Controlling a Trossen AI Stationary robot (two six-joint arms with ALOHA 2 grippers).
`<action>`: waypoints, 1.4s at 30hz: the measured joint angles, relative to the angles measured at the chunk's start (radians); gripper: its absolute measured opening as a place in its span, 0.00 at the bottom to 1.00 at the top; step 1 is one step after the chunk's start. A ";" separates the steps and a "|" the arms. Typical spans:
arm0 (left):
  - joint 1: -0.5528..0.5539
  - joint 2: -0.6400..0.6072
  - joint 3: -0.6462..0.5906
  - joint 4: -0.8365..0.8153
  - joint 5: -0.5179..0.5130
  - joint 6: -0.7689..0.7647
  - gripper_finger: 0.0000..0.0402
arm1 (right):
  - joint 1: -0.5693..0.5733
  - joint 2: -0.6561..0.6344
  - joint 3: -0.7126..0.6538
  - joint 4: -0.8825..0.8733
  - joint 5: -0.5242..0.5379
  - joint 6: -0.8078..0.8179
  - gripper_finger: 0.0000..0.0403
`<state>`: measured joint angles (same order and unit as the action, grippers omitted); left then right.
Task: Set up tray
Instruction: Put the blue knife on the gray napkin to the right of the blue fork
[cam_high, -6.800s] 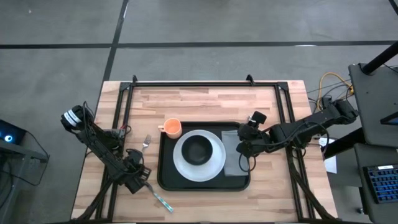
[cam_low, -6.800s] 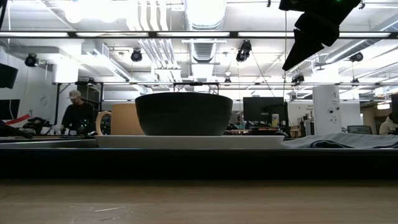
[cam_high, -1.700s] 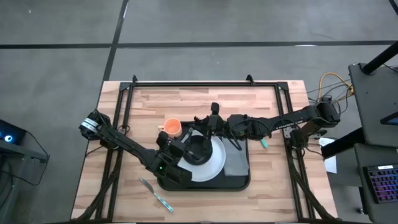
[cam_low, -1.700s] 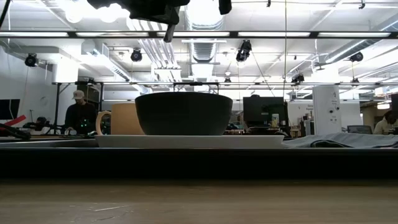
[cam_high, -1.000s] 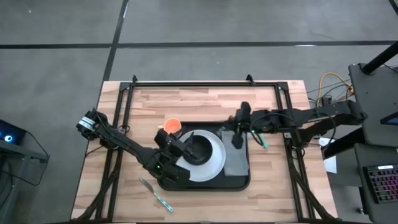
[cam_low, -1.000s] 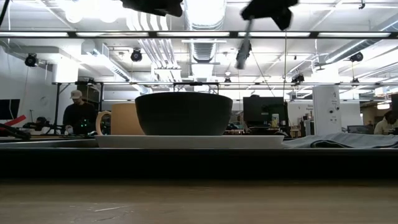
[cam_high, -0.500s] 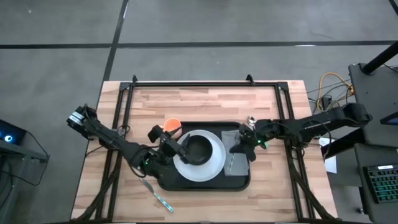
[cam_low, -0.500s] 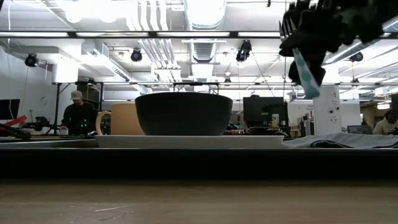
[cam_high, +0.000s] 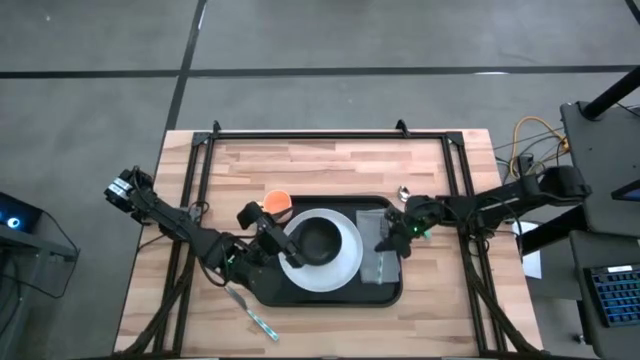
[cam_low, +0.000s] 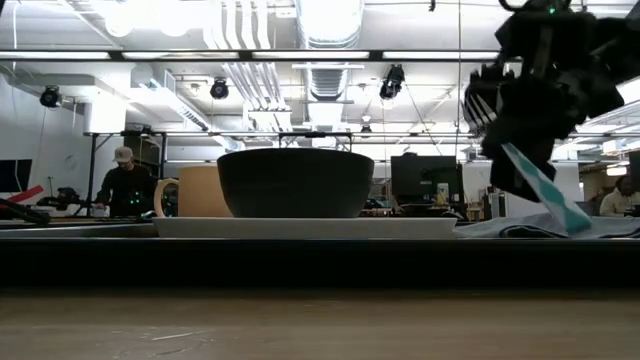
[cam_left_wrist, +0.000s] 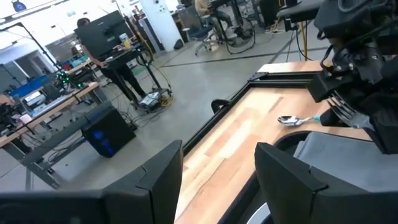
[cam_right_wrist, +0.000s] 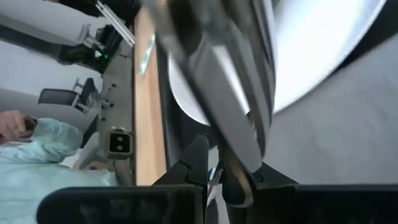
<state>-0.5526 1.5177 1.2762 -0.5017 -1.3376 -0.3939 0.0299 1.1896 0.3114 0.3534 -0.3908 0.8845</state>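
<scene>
The black tray (cam_high: 268, 290) carries a white plate (cam_high: 345, 265) with a dark bowl (cam_high: 320, 240) on it, and a grey napkin (cam_high: 380, 268) at its right end. An orange cup (cam_high: 277, 203) stands by the tray's far left corner. My right gripper (cam_high: 393, 237) hangs over the napkin, shut on a teal-handled fork (cam_low: 545, 195). My left gripper (cam_high: 268, 243) is open and holds nothing, above the tray's left part between cup and plate. The left wrist view shows the gap between its fingers (cam_left_wrist: 217, 180). My right gripper pinches the fork between its two fingers on the metal neck (cam_right_wrist: 239, 146), between tines and teal handle. The fingers come in from the right at a slant. The fork slants with its tines (cam_low: 480, 100) up and its handle end (cam_low: 575, 225) low at the napkin; whether that end touches, I cannot tell.
A teal-handled spoon (cam_high: 405, 190) lies on the wood just right of the tray. Another teal-handled piece of cutlery (cam_high: 252, 312) lies on the table near the front left. A black frame (cam_high: 300, 133) borders the table top. A person (cam_low: 125, 185) stands far back in the room.
My right gripper has carried the fork from beside the bowl toward the table's right edge and down over the napkin. The fork has tipped from hanging to slanting, handle end down. My left gripper has drawn back a little toward the table's left edge, still open.
</scene>
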 joint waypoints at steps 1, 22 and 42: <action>0.000 0.000 0.000 0.000 0.001 0.000 0.45 | 0.000 0.005 -0.006 -0.001 0.000 0.000 0.03; -0.003 0.000 0.000 0.003 0.079 0.000 0.45 | -0.048 0.154 -0.037 0.133 -0.041 -0.005 0.03; -0.005 0.000 -0.001 0.004 0.115 -0.001 0.45 | -0.101 0.156 -0.044 0.063 -0.003 0.240 0.03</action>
<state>-0.5579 1.5173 1.2751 -0.4976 -1.2229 -0.3947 -0.0712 1.3453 0.2676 0.4160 -0.3934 1.1241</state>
